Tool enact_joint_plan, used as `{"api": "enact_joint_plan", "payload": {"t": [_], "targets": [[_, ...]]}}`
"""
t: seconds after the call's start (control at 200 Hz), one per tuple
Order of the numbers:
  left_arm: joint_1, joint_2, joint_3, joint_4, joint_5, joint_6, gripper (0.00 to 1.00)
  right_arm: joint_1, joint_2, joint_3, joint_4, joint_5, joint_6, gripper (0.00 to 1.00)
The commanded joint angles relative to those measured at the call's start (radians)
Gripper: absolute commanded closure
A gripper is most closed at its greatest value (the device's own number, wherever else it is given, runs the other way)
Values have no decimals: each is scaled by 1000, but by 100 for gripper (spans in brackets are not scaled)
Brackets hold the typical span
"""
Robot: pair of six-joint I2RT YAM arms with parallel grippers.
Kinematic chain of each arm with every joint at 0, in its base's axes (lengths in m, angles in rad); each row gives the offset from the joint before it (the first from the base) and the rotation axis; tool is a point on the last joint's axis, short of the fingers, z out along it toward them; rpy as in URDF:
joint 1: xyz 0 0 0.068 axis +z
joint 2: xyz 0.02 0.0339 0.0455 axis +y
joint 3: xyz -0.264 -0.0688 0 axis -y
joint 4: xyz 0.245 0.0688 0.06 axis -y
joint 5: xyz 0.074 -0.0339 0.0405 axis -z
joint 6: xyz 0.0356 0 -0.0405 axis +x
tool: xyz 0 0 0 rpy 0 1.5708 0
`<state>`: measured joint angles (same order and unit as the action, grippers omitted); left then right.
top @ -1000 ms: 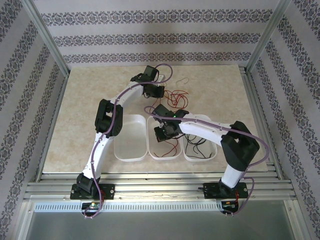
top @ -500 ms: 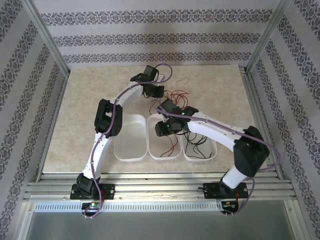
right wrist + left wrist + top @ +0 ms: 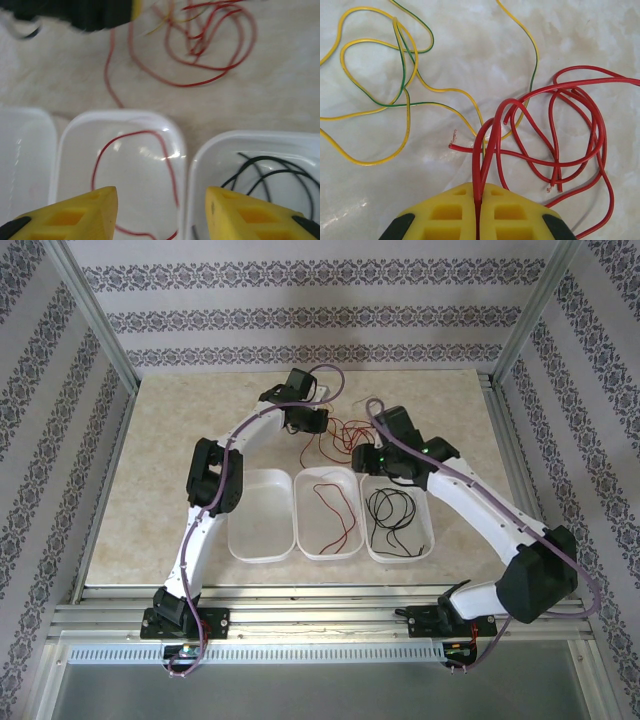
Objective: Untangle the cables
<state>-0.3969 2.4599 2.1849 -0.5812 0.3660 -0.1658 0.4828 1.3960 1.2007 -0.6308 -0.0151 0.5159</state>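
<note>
The sorting is partway done, judging by how things lie: one red cable (image 3: pixel 100 155) sits loose in the middle tray (image 3: pixel 300 525), a black cable (image 3: pixel 245 161) is coiled in the right tray (image 3: pixel 430 532), and the left tray (image 3: pixel 260 525) holds nothing. The three white trays stand side by side in a row toward the near edge of the table (image 3: pixel 160 470), around its middle. The remaining cables lie on the bare table near the middle of the far edge. They are a red tangle (image 3: pixel 551 130) of overlapping loops with yellow cables (image 3: pixel 408 120) crossing just beside it, one yellow strand passing among the red loops. The step in hand looks like drawing another red strand out of this heap. The left gripper (image 3: pixel 479 192) has its yellow fingers pressed together, pinching a doubled red strand at the edge of the tangle. The left arm stretches from the near left corner far across the table, wrist bent down over the heap. The right gripper (image 3: pixel 160 192) has its jaws spread with nothing between them, and it hovers over the far rims of the middle and right trays, facing the tangle. The right arm arcs in from the near right corner. The next move likely calls for the free gripper to take hold of a neighbouring loop so the pinched strand can slide out without dragging the yellow ones.
</note>
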Motion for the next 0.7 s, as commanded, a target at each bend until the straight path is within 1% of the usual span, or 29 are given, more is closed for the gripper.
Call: {"api": "enact_joint_plan", "payload": {"t": [0.0,0.14,0.29,0.355,0.565,0.65,0.695], "targets": [[12,-71,-23,48,15,-9,100,-77,33,-7,19,28,32,50],[11,-78,-22,55,22,-6,96,-157,159,76,30,-4,7,51],[11,-79,-26,66,35,-15,94,-204,342,248,7,2,-55,52],[11,-79,-30,67,33,-15,94,-214,424,332,-10,28,-87,53],[12,-74,-30,47,21,4,94,-220,646,554,-64,50,-228,54],[11,-76,-24,30,10,19,86,-220,710,614,-80,56,-278,54],[11,-75,-22,24,7,24,86,-220,741,639,-88,66,-301,54]]}}
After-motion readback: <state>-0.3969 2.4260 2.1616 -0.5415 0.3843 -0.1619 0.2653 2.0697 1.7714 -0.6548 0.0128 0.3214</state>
